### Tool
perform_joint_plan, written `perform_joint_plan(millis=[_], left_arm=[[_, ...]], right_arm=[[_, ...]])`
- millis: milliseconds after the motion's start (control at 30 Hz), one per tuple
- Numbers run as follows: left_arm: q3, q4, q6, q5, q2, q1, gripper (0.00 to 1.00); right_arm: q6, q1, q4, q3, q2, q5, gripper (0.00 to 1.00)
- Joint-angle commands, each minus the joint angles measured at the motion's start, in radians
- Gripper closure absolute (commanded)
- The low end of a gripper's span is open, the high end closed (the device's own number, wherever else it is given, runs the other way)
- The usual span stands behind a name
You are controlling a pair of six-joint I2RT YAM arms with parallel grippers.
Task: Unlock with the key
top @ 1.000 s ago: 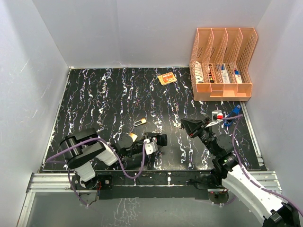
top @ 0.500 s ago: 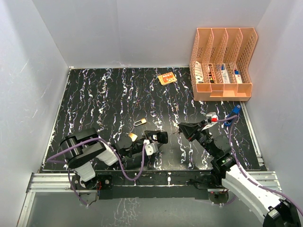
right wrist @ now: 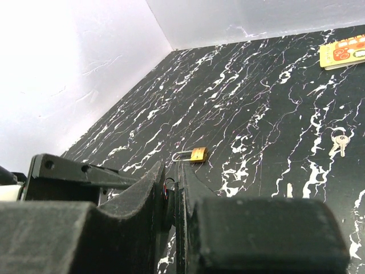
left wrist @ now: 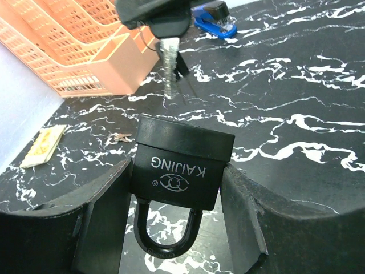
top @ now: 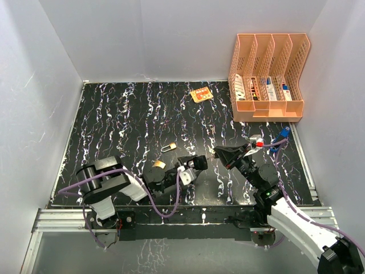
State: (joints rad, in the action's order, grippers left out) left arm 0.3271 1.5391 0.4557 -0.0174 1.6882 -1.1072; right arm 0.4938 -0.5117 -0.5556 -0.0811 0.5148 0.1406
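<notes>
My left gripper (left wrist: 179, 191) is shut on a black padlock (left wrist: 183, 162) marked KAIJING, held by its body with the shackle toward the camera. In the top view this gripper (top: 194, 164) is low over the mat at front centre. My right gripper (top: 220, 152) is shut on a key with a black head (left wrist: 166, 54). The silver blade points level to the left at the keyhole end of the padlock, a short gap from it. In the right wrist view the gripper (right wrist: 174, 191) pinches the key head, which is almost hidden between the fingers.
A small brass padlock (top: 168, 148) lies on the mat, also in the right wrist view (right wrist: 194, 154). Another brass piece (top: 158, 164) lies by the left arm. Loose keys (right wrist: 338, 142), an orange card (top: 201, 94), an orange file rack (top: 268, 77) and a blue stapler (top: 280, 140) sit further back.
My left gripper has moved right and slightly away with the black padlock. My right gripper has shifted left with the key, so the two are closer together.
</notes>
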Motion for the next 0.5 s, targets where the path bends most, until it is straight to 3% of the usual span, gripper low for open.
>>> perform_joint_plan(millis=[0,467], left_arm=[[0.052,0.248,-0.004,0.082,0.023,-0.042,1.00],[0.057,0.248,-0.069,0.206,-0.015,-0.060,1.00]], right_arm=[[0.010,-0.019,-0.105,-0.008,0.018,-0.032,1.00],[-0.023,-0.034,-0.086,-0.022,0.025,-0.068,1.00]])
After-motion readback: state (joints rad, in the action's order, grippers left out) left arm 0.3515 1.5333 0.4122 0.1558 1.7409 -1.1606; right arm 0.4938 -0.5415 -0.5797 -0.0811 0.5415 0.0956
